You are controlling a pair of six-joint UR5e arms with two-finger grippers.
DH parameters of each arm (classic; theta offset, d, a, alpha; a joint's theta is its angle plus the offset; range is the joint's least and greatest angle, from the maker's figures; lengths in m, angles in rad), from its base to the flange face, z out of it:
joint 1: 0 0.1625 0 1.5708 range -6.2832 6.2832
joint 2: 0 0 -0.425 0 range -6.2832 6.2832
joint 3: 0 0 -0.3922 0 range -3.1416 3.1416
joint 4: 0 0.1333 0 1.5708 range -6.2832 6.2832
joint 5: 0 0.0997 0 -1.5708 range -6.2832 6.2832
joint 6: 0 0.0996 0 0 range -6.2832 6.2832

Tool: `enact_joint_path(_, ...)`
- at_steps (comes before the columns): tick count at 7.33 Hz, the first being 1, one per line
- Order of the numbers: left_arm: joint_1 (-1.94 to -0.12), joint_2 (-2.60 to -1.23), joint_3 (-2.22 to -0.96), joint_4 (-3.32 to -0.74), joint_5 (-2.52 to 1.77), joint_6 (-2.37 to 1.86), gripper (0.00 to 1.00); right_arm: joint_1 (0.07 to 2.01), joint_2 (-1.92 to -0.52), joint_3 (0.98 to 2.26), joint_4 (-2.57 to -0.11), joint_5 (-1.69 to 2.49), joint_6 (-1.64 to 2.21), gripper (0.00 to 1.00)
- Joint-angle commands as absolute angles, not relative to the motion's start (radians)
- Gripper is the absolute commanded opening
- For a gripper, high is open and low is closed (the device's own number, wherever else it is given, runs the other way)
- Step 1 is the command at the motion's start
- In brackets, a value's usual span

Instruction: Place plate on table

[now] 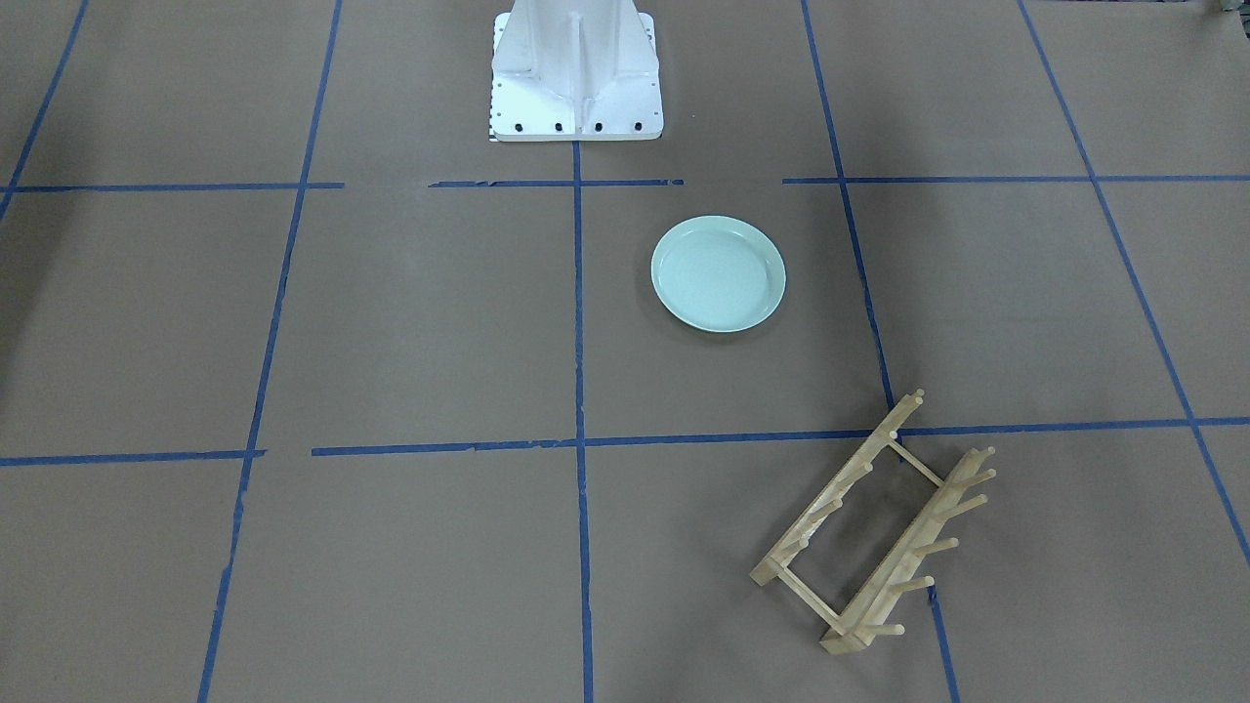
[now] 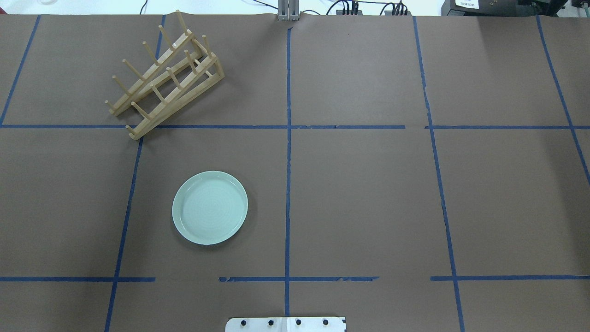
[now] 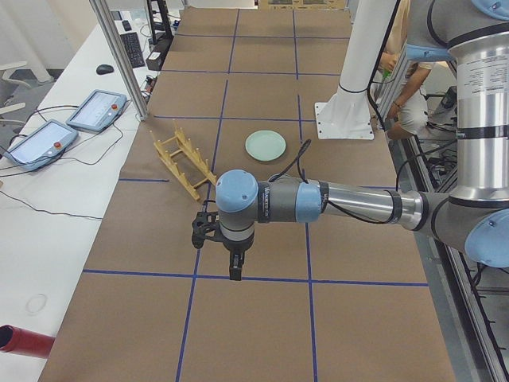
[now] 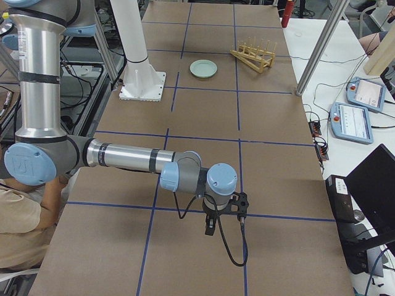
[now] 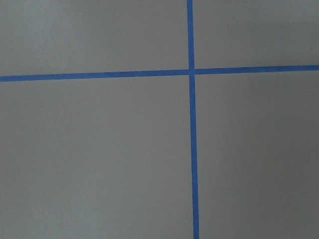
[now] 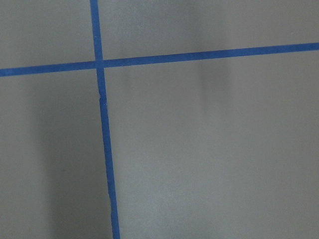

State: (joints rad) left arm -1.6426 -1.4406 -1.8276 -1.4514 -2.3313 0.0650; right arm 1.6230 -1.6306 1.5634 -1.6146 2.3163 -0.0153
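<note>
The pale mint-green plate (image 1: 718,274) lies flat and face up on the brown table (image 1: 391,322), in front of the white robot base; it also shows in the overhead view (image 2: 209,207) and both side views (image 3: 265,146) (image 4: 203,68). Nothing holds it. My left gripper (image 3: 235,267) hangs over bare table far from the plate, seen only in the exterior left view. My right gripper (image 4: 210,225) hangs over the other end of the table, seen only in the exterior right view. I cannot tell whether either is open or shut. Both wrist views show only table and blue tape.
The light wooden peg rack (image 2: 166,76) stands empty and skewed beyond the plate on my left side, also in the front view (image 1: 874,527). The white robot base (image 1: 576,73) sits at the table's near edge. Teach pendants (image 3: 99,109) lie off the table's far side.
</note>
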Motion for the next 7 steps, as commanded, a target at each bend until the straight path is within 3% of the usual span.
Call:
enact_joint_path(1, -1.641, -1.434, -1.813, -1.451, -2.332, 0.063, 1.00, 1.623, -1.631, 1.563, -1.615, 2.316, -0.015, 1.00)
enact_joint_path(7, -1.638, -1.480, -1.773, -1.457, -2.330, 0.072, 1.00, 1.623, -1.631, 1.565, -1.615, 2.316, -0.015, 1.00)
